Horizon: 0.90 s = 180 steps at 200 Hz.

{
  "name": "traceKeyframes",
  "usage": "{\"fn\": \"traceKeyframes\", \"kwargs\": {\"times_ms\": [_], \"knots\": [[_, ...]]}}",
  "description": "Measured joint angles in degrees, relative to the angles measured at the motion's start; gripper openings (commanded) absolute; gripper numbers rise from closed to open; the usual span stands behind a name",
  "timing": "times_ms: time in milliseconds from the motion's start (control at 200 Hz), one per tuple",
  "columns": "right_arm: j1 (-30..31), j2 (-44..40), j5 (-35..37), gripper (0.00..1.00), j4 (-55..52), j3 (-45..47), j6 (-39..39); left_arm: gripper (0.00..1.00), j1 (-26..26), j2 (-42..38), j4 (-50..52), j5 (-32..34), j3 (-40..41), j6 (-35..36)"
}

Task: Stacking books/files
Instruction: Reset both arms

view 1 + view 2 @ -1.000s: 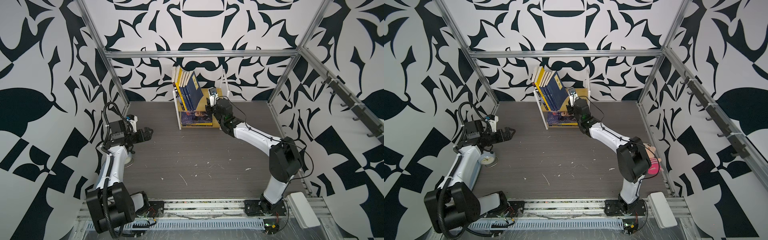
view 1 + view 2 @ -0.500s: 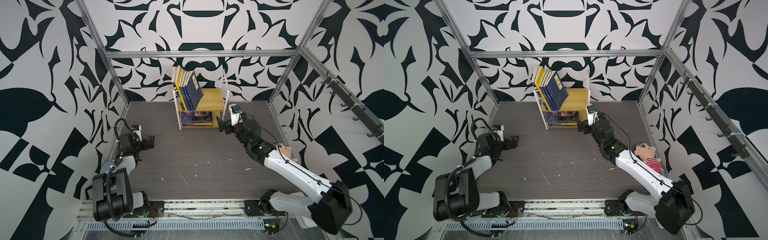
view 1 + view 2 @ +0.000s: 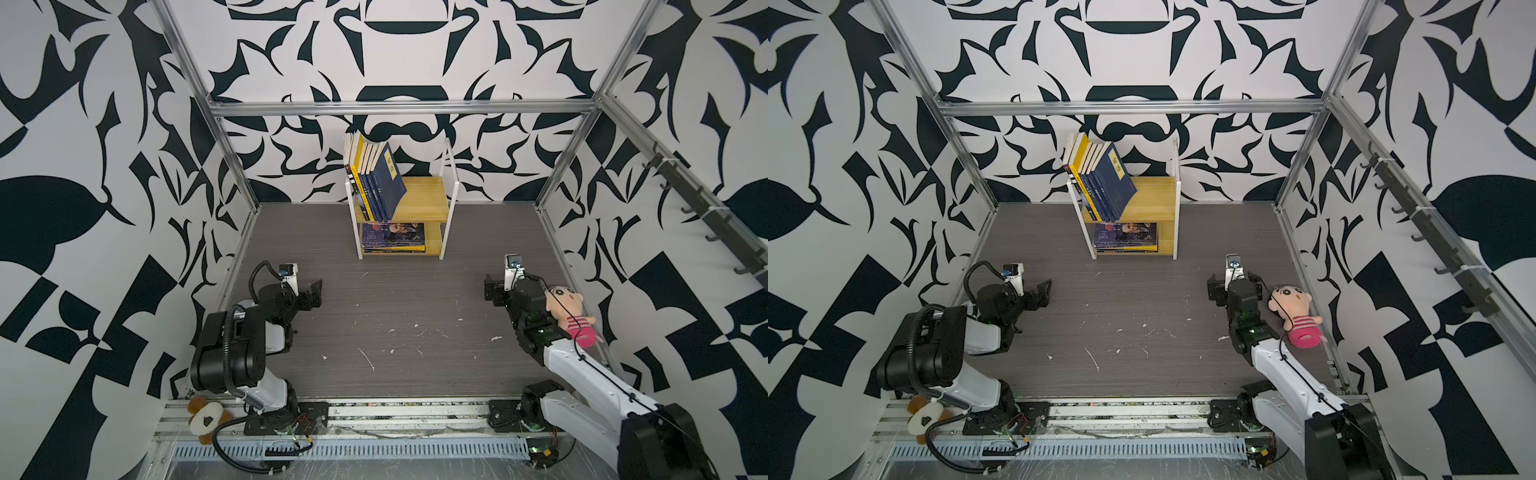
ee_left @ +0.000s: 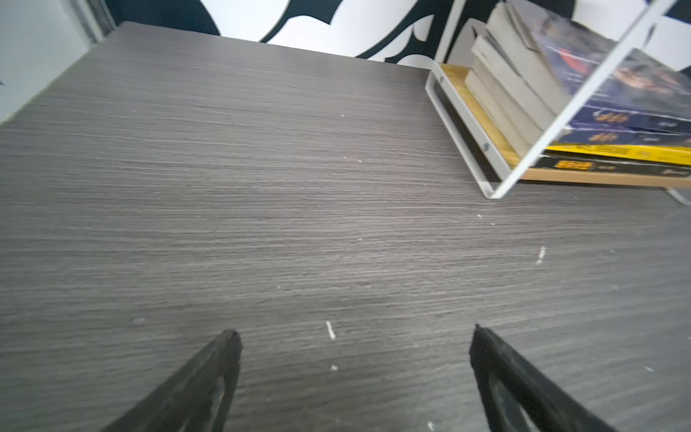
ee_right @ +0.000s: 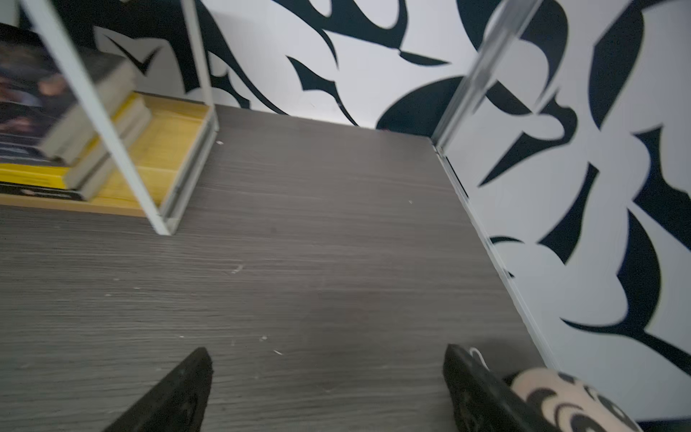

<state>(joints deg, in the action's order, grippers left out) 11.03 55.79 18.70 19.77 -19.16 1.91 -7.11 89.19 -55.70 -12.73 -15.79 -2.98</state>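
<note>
Mostly navy books (image 3: 384, 189) leaning upright, flat stack (image 3: 392, 239) beneath

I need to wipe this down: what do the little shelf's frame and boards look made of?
Frame: likely painted metal, thin white bars with screw heads, smooth finish. Boards: light yellowish wood or wood-look laminate, faint grain; cannot tell which.
</note>
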Motion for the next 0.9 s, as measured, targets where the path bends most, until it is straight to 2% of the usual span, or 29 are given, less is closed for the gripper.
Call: {"fn": "traceKeyframes", "kwargs": {"times_ms": [220, 540, 840, 900], "knots": [[-3.56, 13.16, 0.55, 0.98, 16.09, 2.73, -0.79, 1.0, 0.0, -0.09, 3.15, 7.41, -6.36, -1.92], [-4.57, 33.94, -1.95, 0.98, 37.09, 5.25, -2.16, 1.0, 0.0, -0.09, 4.94, 9.31, -6.34, -2.62], [-4.57, 34.91, -0.24, 1.0, 36.22, 1.33, -3.43, 1.0, 0.0, -0.09, 5.01, 9.57, -6.36, -2.64], [-4.57, 34.91, -0.02, 0.93, 36.22, 1.38, -3.37, 1.0, 0.0, -0.09, 5.01, 9.57, -6.36, -2.62]]}}
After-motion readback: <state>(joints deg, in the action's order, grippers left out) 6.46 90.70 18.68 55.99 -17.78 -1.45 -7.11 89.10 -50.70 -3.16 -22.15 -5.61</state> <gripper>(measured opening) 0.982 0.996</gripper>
